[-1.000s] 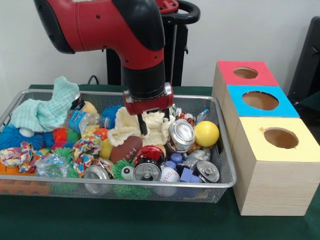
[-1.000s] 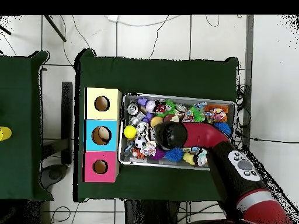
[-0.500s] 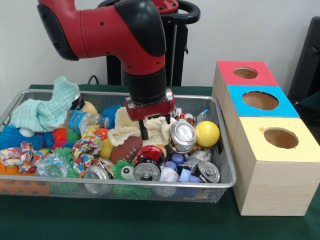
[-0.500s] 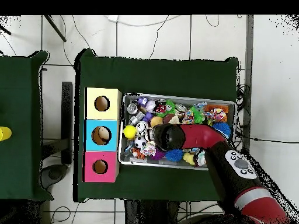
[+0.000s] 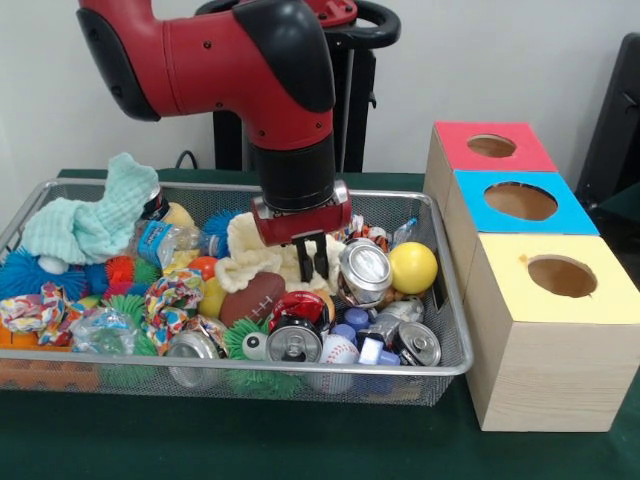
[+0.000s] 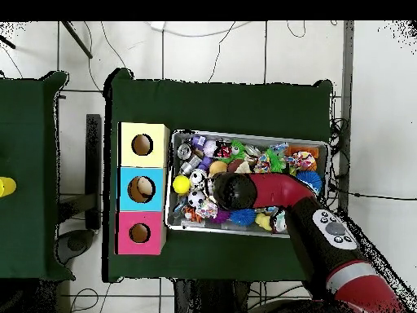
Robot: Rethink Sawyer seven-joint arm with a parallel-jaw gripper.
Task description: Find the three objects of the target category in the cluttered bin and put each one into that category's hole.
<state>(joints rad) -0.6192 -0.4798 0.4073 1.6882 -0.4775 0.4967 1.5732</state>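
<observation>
Hovering low over the bin (image 5: 455, 345), the gripper (image 5: 312, 262) has its fingers close together, empty, against the cream cloth (image 5: 250, 250). Whichever category is wanted, its objects lie in the clutter, so spread the fingers and descend squarely on a single item, such as the can (image 5: 363, 270) just beside it, clear of the cloth.

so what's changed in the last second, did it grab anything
The gripper barely moved, and its fingers went from spread to close together over the cream cloth. Whether they hold any cloth cannot be told. The bin's contents and the three boxes are unchanged.
</observation>
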